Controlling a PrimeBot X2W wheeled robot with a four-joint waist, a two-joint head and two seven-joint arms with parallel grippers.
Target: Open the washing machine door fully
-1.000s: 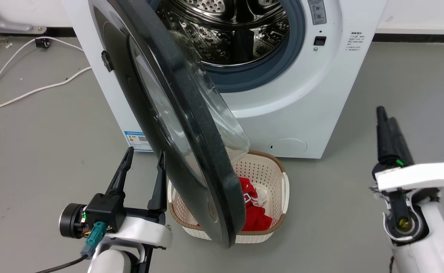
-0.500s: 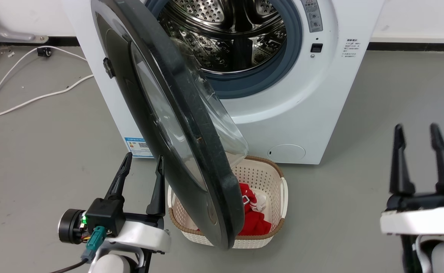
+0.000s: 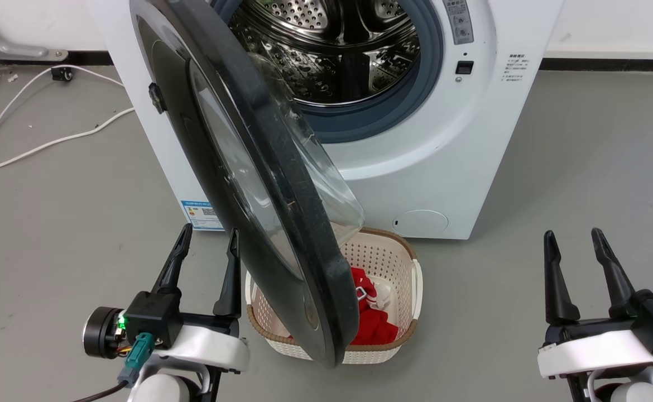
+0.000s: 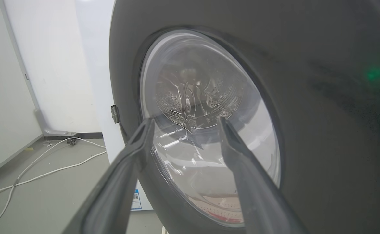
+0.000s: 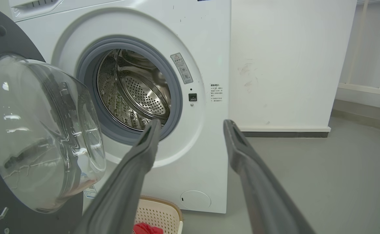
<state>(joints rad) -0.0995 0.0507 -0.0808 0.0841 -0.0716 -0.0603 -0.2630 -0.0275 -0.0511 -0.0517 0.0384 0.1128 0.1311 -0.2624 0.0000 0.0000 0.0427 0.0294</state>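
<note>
Bare grey floor (image 3: 583, 167). The right pincer (image 3: 573, 237), spread and empty, has dropped back to the lower right; the left pincer (image 3: 210, 230), likewise spread, sits lower left beside the washing machine door (image 3: 290, 218), which juts mid-frame, swung wide off the washing machine (image 3: 432, 167): opening seems finished.

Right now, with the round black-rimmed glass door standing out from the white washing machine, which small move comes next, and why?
Probably raise the left gripper beside the outer face of the round black-rimmed door. It juts out above the cream basket, not folded back; the right gripper is open, while the open left gripper faces its outer side.
</note>
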